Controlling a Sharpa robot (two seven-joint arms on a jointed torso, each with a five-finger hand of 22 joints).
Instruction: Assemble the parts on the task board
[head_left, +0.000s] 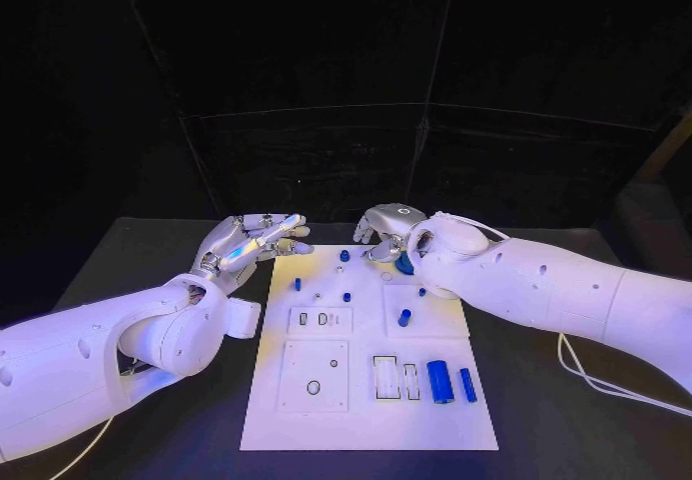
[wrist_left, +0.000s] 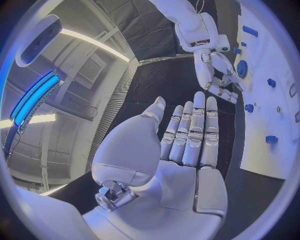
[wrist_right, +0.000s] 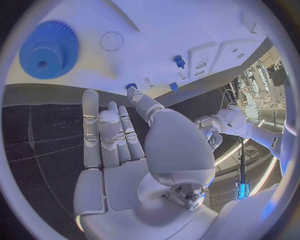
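Observation:
The white task board (head_left: 368, 410) lies in the middle of the black table. Small blue pegs (head_left: 343, 256) stand on its far half, and two blue cylinders (head_left: 440, 382) lie near its right front. A blue gear (wrist_right: 49, 49) lies flat on the board near its far edge, partly hidden by my right wrist in the head view. My left hand (head_left: 260, 240) hovers at the board's far left corner, fingers straight, holding nothing (wrist_left: 187, 135). My right hand (head_left: 387, 232) is over the board's far edge beside the gear, fingers extended and empty (wrist_right: 119, 145).
Rectangular raised plates (head_left: 317, 320) and slots (head_left: 387, 377) mark the board's near half. A white cable (head_left: 606, 380) trails on the table to the right of the board. Black table surface surrounds the board on all sides.

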